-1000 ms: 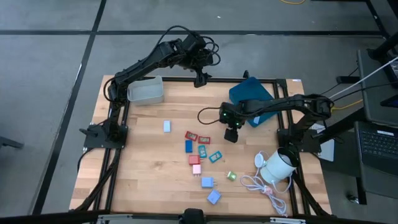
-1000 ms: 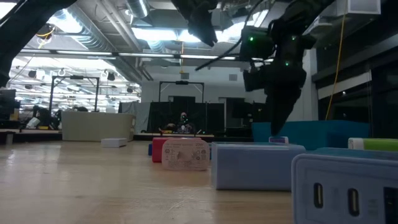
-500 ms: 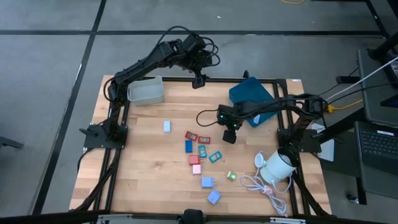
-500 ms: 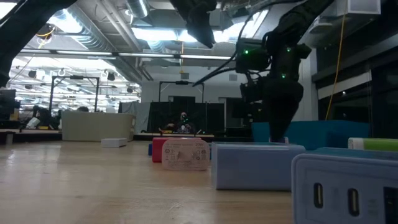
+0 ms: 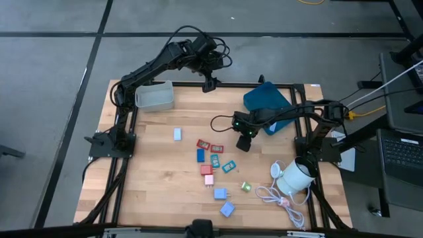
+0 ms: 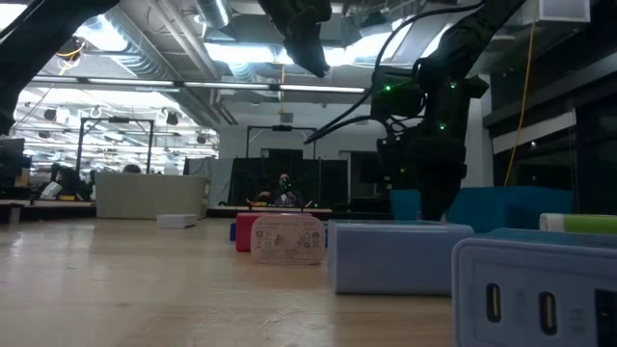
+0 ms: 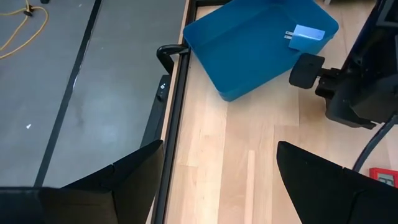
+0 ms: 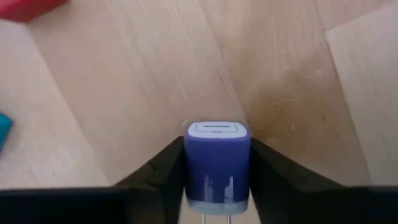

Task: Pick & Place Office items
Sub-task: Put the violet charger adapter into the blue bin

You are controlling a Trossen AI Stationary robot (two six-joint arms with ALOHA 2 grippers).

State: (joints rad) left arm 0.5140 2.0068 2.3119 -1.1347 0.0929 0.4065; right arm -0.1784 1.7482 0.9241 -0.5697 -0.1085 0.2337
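Observation:
My right gripper [image 5: 244, 145] points down at the table's middle and is shut on a small purple charger block [image 8: 217, 162]. To its near left, several small office items lie flat on the wood: a light blue one [image 5: 177, 134], red ones [image 5: 203, 143], a dark blue one [image 5: 200, 155], teal ones [image 5: 229, 166], a pink one [image 5: 209, 179] and a green one [image 5: 245, 187]. My left gripper [image 5: 210, 82] hangs open, high over the far edge. Its fingers frame the blue tray [image 7: 261, 43], which holds a light blue charger [image 7: 308, 35]. My right gripper pinches the purple block's two opposite side faces [image 8: 189, 168] between its two fingers [image 8: 165, 177], coming from above and pointing down. The block stands on end, its socket face [image 8: 216, 129] toward the wrist and its metal prongs toward the wood. Whether it rests on the table, I cannot tell.
A grey tray [image 5: 155, 96] stands at the far left corner and the blue tray [image 5: 268, 106] at the far right. A white round object [image 5: 295, 176] with a coiled white cable [image 5: 277, 196] lies near the right front. Bare wood shows on the table's left side.
My right gripper has sunk toward the table at the middle, staying pointed down.

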